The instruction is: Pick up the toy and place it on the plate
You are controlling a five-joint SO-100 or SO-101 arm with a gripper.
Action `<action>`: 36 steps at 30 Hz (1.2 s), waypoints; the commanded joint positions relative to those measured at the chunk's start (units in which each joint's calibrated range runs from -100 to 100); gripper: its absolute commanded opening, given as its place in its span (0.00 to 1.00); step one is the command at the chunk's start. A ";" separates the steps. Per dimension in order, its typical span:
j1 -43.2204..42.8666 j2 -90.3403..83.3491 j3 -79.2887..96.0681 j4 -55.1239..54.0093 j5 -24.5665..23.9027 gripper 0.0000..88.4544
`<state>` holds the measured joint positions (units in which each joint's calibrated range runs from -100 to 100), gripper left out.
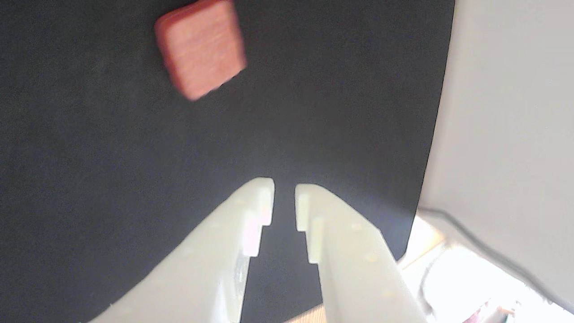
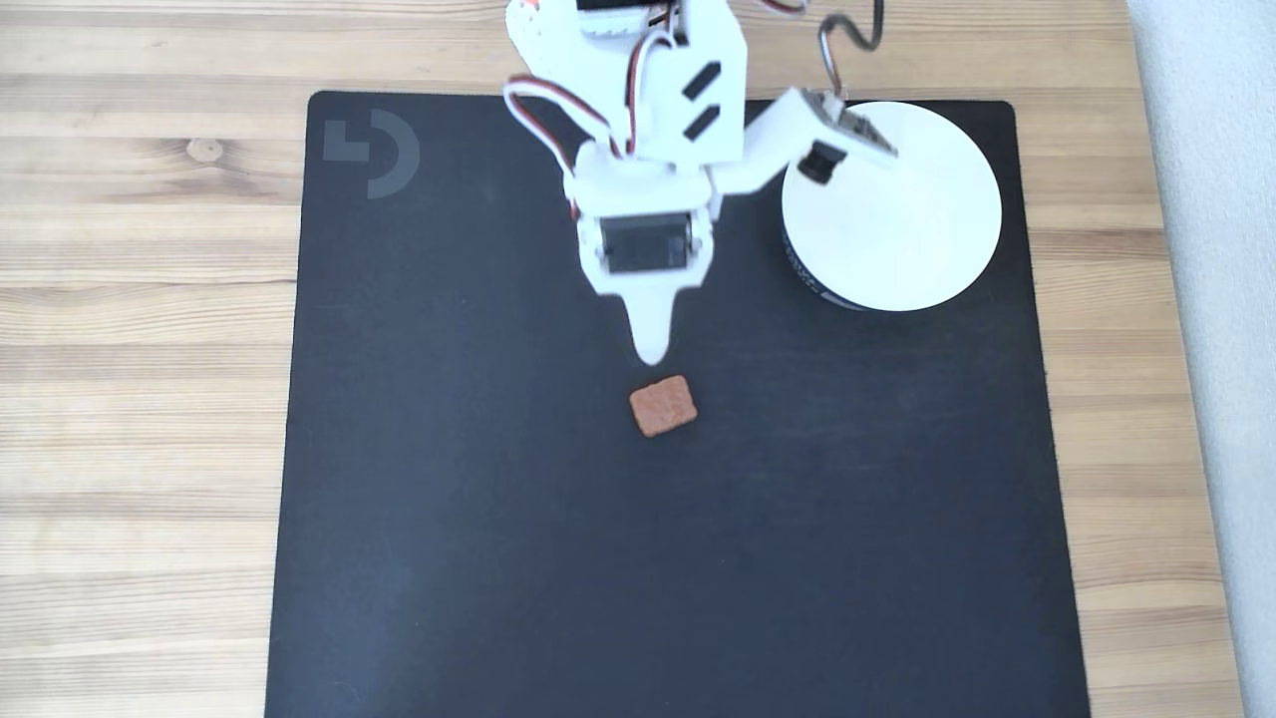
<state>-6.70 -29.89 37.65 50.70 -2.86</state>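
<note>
Closest to my wrist camera, the gripper reaches up from the bottom edge, its two white fingers standing a narrow slit apart with nothing between them. Beyond the tips I see bare black mat, and further up, to the left in this view, lies the toy, a reddish-brown block with rounded corners, blurred and well clear of the fingertips. Along the right side of the same view runs a pale surface, too washed out for me to name.

From the fixed view, looking down, the gripper comes to a single white point, so that view does not show me the gap. The toy rests flat on the mat just below that point; they do not touch. Further off, to the upper right, the plate sits on the mat near its corner, white with a dark band at its lower side, holding nothing. The arm's wrist partly overlaps its upper left rim. A wooden worktop carries the mat.
</note>
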 commanded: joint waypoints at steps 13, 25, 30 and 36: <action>0.05 33.35 -27.96 -0.15 0.09 0.03; -0.28 33.43 -28.05 8.91 3.22 0.03; -0.12 33.43 -28.05 8.91 3.54 0.03; -0.20 33.43 -27.96 8.91 3.54 0.03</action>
<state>-6.70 3.75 12.05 59.05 0.33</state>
